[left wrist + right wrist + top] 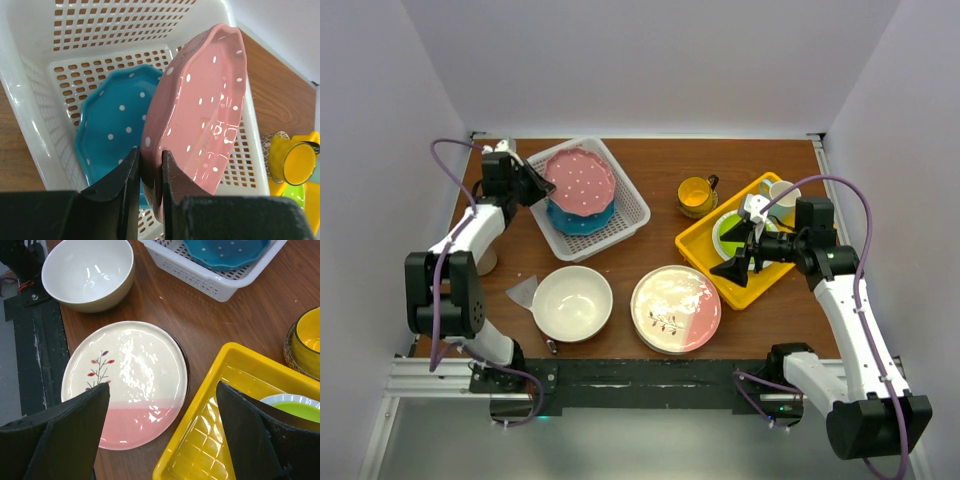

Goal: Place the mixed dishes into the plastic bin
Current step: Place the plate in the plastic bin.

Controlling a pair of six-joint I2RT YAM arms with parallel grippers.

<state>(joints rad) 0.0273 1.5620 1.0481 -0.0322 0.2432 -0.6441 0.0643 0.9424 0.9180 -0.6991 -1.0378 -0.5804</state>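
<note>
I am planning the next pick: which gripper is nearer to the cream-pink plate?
Right. The right gripper hangs open over the tray edge, beside the cream-pink plate; the left gripper is far off, shut on the pink plate over the bin.

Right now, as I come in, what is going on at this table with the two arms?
The left hand grips the pink dotted plate by its rim, tilted over the white plastic bin, where the blue dotted plate already lies. The right hand hangs open above the yellow tray, holding nothing. The large cream bowl, the cream-pink plate and the yellow mug are on the table, not yet in the bin.
</note>
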